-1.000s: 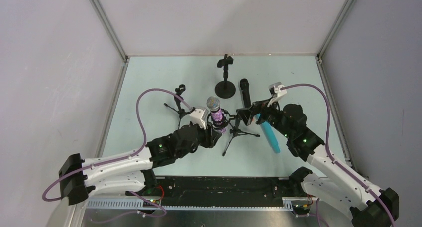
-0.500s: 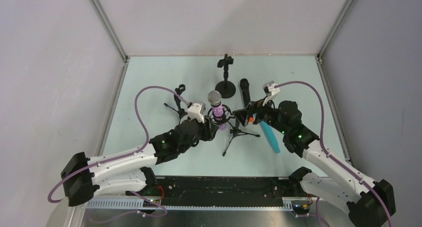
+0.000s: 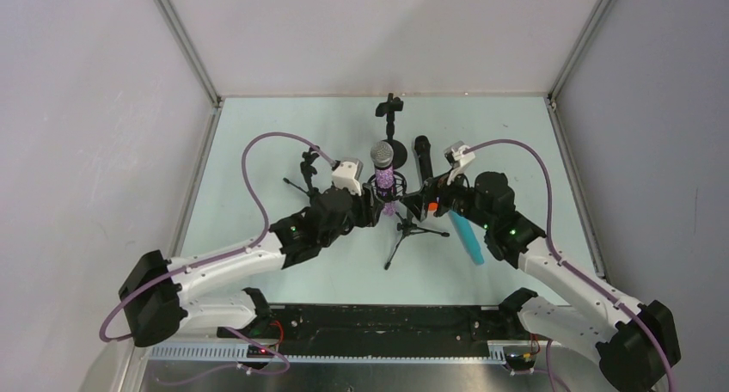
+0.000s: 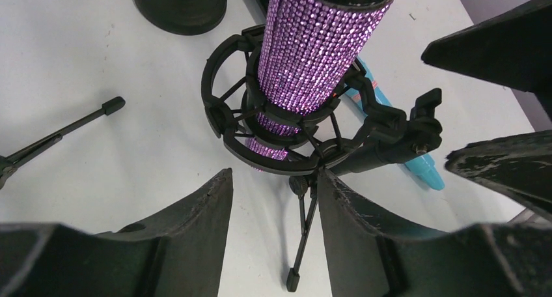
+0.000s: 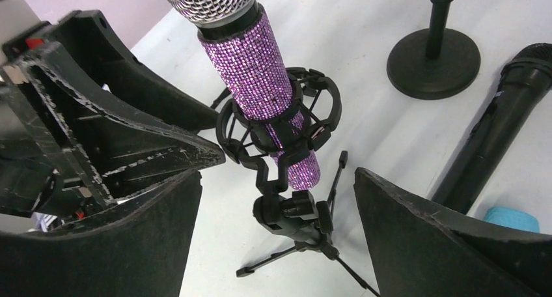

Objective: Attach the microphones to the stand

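Apparently the purple microphone (image 3: 383, 179) is home: it stands upright, silver head up, held in the ring of the shock mount (image 4: 209, 101) on the tripod stand (image 3: 402, 230) near the middle of the table (image 3: 258, 125). The left tool (image 4: 275, 180) and the right tool (image 5: 278, 174) flank it, both spread. Neither touches the mic or holds anything.

Two mics are left to place, by my reading. The black microphone (image 3: 423, 162) lies flat just beyond the right tool, toward the far edge. Its long axis runs near-to-far, with the head at the far end. The cyan microphone (image 3: 468, 239) lies flat toward the right edge, slanting from far-left to near-right, partly under the right arm. Both lie on the right tool's side, so the right arm is nearer, and the black one looks the handier pick. To take it, the jaws would have to close across the barrel, not along it.

Two holders stand empty: the round-base stand (image 3: 389, 125) near the far edge, just beside the black mic's head, and a small tripod (image 3: 307, 175) on the left.
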`<action>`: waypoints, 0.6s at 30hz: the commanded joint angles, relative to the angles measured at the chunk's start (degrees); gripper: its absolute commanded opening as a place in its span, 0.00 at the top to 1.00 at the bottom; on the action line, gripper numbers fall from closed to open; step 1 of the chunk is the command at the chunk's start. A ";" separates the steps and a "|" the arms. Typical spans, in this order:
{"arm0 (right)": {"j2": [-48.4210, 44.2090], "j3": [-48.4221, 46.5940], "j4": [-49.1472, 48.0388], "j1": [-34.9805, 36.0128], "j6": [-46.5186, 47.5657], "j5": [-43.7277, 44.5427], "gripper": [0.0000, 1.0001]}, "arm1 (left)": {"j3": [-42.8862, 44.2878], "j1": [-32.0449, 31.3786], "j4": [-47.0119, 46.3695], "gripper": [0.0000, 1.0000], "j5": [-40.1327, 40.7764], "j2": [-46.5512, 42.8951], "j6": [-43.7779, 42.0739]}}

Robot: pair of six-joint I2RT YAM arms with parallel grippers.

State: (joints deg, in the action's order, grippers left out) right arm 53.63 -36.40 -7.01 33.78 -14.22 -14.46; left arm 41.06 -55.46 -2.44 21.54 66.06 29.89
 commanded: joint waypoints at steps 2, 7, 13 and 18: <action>1.18 -2.13 2.88 1.42 4.74 3.42 0.10 | 3.19 0.82 -1.95 0.43 -1.11 1.46 -1.49; 3.15 -3.73 5.96 4.24 7.75 7.57 0.12 | 3.41 1.00 -1.67 0.40 -1.25 1.83 -1.52; 7.09 -5.73 6.74 6.40 9.72 8.59 0.21 | 3.00 1.14 -1.56 0.38 -1.06 1.42 -1.39; 10.11 -7.95 9.73 7.77 10.18 10.49 0.27 | 2.85 1.15 -1.52 0.37 -1.37 1.35 -1.34</action>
State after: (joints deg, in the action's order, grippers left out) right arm 62.11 -40.71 1.13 40.53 -5.58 -6.59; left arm 42.02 -54.70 -2.48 20.32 68.01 29.47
